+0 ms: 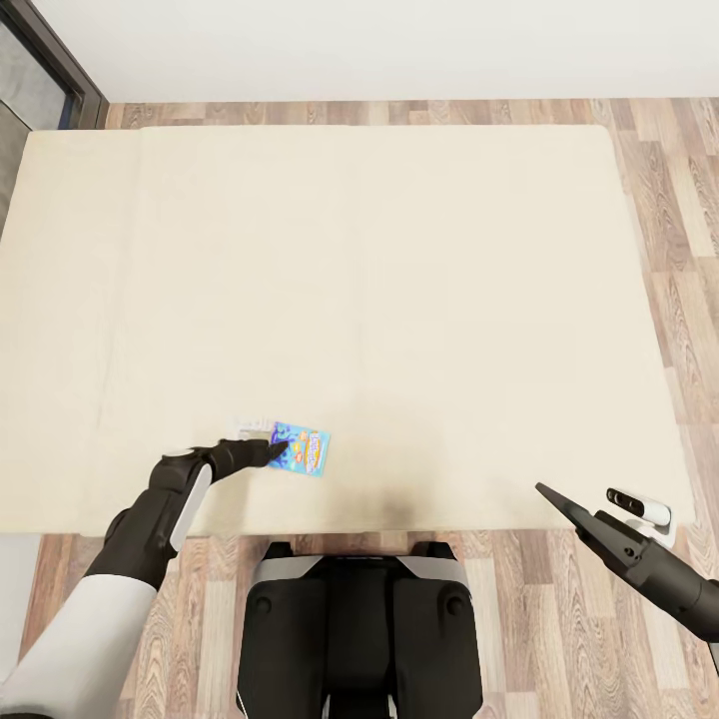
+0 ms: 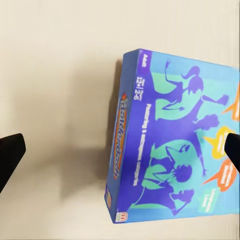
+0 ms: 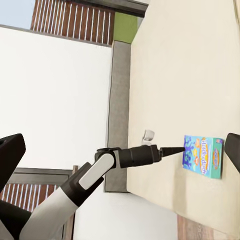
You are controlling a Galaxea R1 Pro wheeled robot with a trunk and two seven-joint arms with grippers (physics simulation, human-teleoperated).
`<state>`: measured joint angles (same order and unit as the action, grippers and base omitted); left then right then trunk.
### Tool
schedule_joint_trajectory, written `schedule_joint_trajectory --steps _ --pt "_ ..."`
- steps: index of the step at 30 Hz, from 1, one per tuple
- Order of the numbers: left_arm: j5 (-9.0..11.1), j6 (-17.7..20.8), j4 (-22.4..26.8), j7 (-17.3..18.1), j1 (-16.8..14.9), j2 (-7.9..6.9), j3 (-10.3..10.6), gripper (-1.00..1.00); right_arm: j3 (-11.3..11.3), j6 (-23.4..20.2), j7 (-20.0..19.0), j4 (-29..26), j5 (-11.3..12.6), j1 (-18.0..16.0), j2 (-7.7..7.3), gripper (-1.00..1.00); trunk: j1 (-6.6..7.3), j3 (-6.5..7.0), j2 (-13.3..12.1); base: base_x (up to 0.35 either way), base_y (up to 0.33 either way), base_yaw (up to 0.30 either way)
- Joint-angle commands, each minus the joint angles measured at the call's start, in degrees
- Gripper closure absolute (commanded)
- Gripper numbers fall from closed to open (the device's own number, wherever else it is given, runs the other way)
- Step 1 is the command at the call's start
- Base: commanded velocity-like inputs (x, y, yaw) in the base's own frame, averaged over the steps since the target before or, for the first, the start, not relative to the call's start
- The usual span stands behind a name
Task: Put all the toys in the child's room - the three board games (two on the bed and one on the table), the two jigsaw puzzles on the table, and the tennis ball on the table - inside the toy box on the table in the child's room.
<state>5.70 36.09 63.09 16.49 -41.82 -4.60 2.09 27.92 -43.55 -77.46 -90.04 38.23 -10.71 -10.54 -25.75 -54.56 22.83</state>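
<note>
**A:** You're on the bed (image 1: 399, 250) stage, going for a board game (image 1: 301, 448). It lies flat on the mattress near the near edge, left of centre, and it's the one game I can make out here.

**B:** Where's your left gripper (image 1: 272, 449) against it?

**A:** Right at the box's left end. From the head view the tip looks to be touching or just over that end; I can't tell which. In the left wrist view the fingers (image 2: 11, 152) stand wide apart, one out over bare mattress, the other at the far side of the box lid. So the box isn't centred between them; it sits toward one finger.

**B:** So not grasped yet.

**A:** No, nothing is clamped. I'd judge you're mid-approach. Next you need to shift the gripper across so both long edges fall between the fingers, then come down and close. The box is flat and low, so the fingers will have to get down to the mattress to catch its sides.

**B:** And your right gripper (image 1: 551, 496)?

**A:** It hangs at the near right corner of the bed, well apart from the box. In its wrist view the fingers (image 3: 11, 155) stand apart with nothing between them. Leave it there; once the game is lifted you still have to carry it off to the toy box.
</note>
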Motion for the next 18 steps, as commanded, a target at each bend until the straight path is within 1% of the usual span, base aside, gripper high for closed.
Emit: schedule_joint_trajectory --steps 1,18 --pt "0.58 0.24 0.05 -0.19 -0.02 0.06 0.1 -1.0 0.02 -0.49 -0.06 0.02 0.17 -0.01 -0.01 -1.0 -0.03 -0.06 0.09 0.0 0.0 0.0" --pt "0.5 -0.44 -0.14 -0.07 -0.02 1.64 0.34 -1.0 0.03 -0.48 -0.12 0.27 0.17 -0.03 -0.01 -1.0 -0.03 -0.06 0.09 0.0 0.0 0.0"
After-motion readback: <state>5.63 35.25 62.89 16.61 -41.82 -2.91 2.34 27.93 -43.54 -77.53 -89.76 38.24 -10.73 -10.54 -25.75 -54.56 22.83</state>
